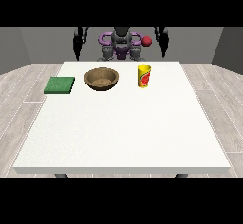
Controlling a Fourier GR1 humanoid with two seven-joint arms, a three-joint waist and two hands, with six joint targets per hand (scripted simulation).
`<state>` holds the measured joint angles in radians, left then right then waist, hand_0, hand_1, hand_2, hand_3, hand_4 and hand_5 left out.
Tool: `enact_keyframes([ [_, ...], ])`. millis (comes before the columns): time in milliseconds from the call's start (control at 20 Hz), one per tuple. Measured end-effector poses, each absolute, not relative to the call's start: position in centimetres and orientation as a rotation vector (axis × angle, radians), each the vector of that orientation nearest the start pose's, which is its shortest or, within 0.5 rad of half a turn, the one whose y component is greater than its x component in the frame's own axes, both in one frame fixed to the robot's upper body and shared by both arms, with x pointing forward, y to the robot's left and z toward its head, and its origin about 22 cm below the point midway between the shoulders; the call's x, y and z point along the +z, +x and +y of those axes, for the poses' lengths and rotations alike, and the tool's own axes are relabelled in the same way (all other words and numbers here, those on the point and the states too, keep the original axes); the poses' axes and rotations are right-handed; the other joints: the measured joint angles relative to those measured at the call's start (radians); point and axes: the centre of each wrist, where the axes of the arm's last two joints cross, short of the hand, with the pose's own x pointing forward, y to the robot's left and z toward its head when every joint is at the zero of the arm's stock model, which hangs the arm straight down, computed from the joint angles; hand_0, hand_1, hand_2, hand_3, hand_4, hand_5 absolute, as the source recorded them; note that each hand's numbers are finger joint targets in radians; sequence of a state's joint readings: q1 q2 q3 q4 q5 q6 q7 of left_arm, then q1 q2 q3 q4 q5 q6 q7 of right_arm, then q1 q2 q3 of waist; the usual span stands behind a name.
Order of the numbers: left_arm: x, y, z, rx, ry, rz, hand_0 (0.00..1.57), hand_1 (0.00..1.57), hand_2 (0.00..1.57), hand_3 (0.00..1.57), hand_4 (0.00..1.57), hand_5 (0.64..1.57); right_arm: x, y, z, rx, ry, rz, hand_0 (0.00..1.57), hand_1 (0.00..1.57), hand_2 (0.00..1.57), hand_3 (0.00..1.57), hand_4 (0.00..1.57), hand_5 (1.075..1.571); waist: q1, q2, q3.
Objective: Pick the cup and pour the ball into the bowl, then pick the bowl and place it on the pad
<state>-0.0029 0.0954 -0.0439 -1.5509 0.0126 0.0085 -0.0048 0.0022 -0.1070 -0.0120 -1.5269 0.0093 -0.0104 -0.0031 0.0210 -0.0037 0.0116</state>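
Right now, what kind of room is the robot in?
Probably a bare test room: a white table on a wood floor, grey walls, and only a bowl, cup, pad and red ball.

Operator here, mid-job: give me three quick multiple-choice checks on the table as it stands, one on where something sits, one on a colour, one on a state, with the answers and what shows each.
1. Where does the round brown wooden bowl sit?
A. Between the flat green square pad and the yellow cup with red print
B. On the pad
C. At the table edge nearest the camera

2. What colour is the pad?
A. Blue
B. Green
C. Red

3. What is the state of the cup?
A. Lying on its side
B. Held by a robot hand
C. Standing upright on the white table, untouched

Answers: 1 A, the pad lies toward the view's left of the bowl and the cup toward its right. 2 B, its top is plainly green. 3 C, the robot hand at the view's right and the robot hand at the view's left both hang behind the table's far edge, away from the cup.
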Motion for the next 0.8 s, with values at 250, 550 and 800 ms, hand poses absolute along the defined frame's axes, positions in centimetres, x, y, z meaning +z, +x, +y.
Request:
enact_keyframes([
  [250, 1.7, 24.5, 24.4, -0.11, 0.047, -1.576, 0.0, 0.0, 0.0, 0.0, 0.0, 1.557, 1.3, 24.4, -26.3, 0.084, -0.128, -1.548, 0.0, 0.0, 0.0, 0.0, 0.0, 1.569, -0.007, -0.155, -0.0079],
  [550, 5.4, 26.0, 26.2, 0.024, 0.011, -1.621, 0.0, 0.0, 0.0, 0.0, 0.0, 1.552, 3.7, 23.9, -30.4, 0.059, -0.032, -1.571, 0.0, 0.0, 0.0, 0.0, 0.0, 1.57, -0.051, -0.195, -0.0107],
  [800, 6.5, 26.2, 29.1, 0.056, 0.017, -1.704, 0.0, 0.0, 0.0, 0.0, 0.0, 1.544, 4.9, 23.5, -32.4, 0.034, -0.004, -1.644, 0.0, 0.0, 0.0, 0.0, 0.0, 1.57, -0.059, -0.118, -0.0114],
])
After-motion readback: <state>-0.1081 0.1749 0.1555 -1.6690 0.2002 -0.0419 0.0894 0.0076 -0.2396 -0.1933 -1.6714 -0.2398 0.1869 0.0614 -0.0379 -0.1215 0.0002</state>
